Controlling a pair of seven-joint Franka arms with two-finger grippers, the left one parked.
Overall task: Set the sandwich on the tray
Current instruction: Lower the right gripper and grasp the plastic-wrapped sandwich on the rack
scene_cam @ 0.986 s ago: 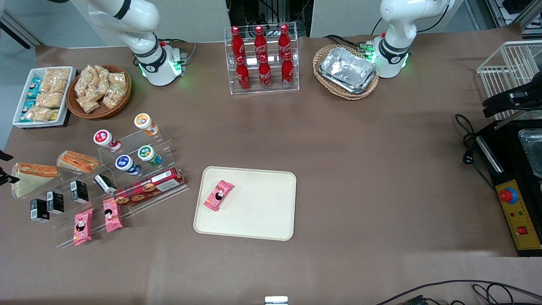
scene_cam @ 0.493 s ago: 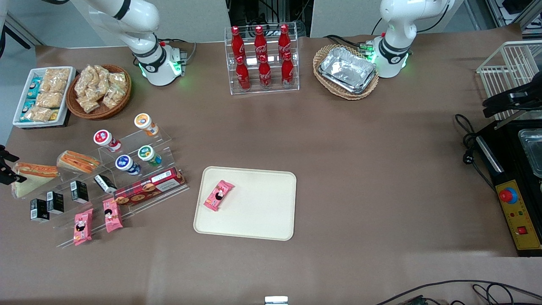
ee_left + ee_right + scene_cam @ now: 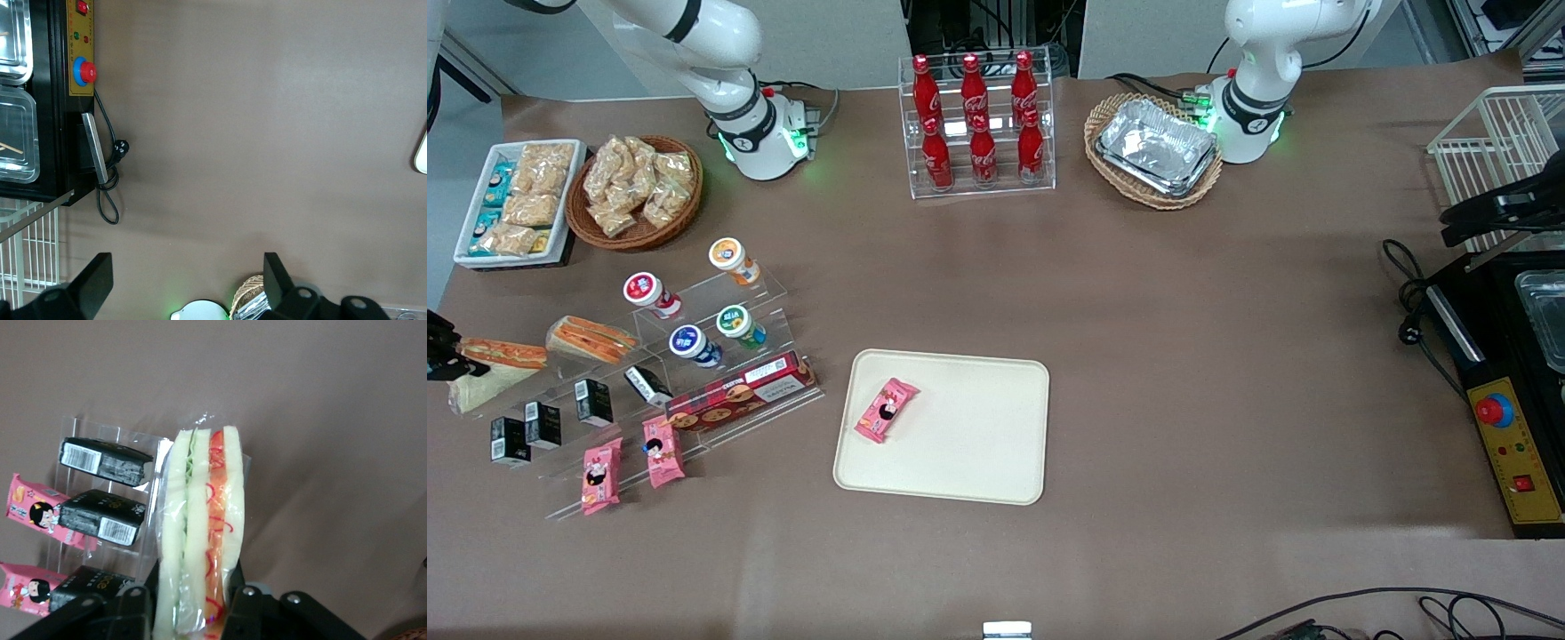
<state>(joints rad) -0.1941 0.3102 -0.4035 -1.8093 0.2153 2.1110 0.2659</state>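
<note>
The clear-wrapped sandwich (image 3: 491, 366) is at the working arm's end of the table, beside the acrylic display steps (image 3: 694, 373). In the right wrist view the sandwich (image 3: 200, 520) stands edge-on between the jaws, white bread with orange-red filling. My gripper (image 3: 193, 603) is shut on it; in the front view the gripper (image 3: 439, 352) only shows as a dark tip at the picture's edge. The cream-beige tray (image 3: 978, 453) lies flat near the table's middle, well apart from the sandwich. A pink snack pack (image 3: 886, 410) lies on it.
A smaller tan wedge sandwich (image 3: 591, 340) sits on the display steps with yogurt cups, black boxes (image 3: 103, 461) and pink snack packs (image 3: 600, 476). Farther from the camera stand a snack basket (image 3: 636, 191), a cola rack (image 3: 978, 124) and foil trays (image 3: 1158, 147).
The gripper has come in from the picture's edge and closed on the sandwich. The sandwich has hardly moved, and about as much of its white face shows as one second ago.
</note>
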